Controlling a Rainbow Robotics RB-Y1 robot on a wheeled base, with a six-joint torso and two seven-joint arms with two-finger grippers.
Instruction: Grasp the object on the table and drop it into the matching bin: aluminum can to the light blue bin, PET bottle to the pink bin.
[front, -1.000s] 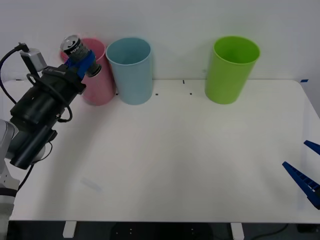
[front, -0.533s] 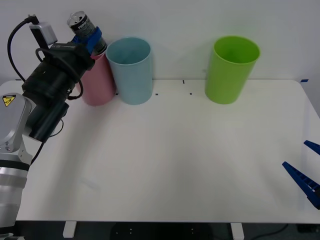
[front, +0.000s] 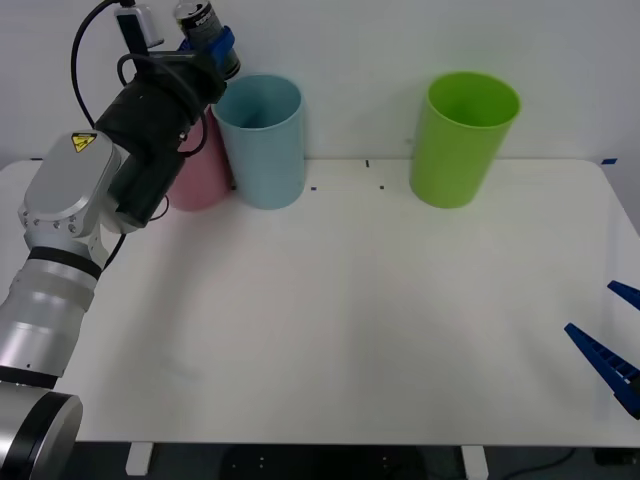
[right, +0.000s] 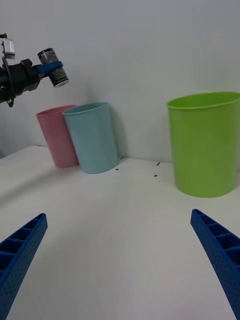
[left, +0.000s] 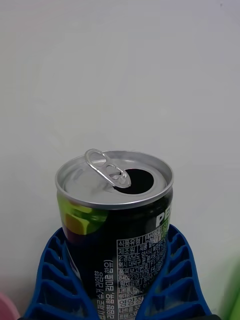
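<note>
Front: we're seeing the left gripper (front: 212, 50) clamping the aluminum can (front: 205, 27) high, above the gap between the pink bin (front: 197, 175) and the light blue bin (front: 262, 140).
Right wrist: right gripper (right: 120, 260) idling wide open at the table (right: 125, 240) edge; plenty of open room.
Left wrist: can (left: 116, 220) sitting upright between fingers (left: 50, 280).
Risk: we're judging that releasing here could hit the blue rim or land in pink.

Opened dark-labelled aluminum can (front: 205, 27) aloft, tilted, above pink bin (front: 196, 175) beside light blue bin (front: 262, 140).

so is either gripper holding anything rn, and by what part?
Left gripper holds the aluminum can by its body, fingers on opposite sides below the rim, up above the bins. Right gripper is open and holds nothing.
</note>
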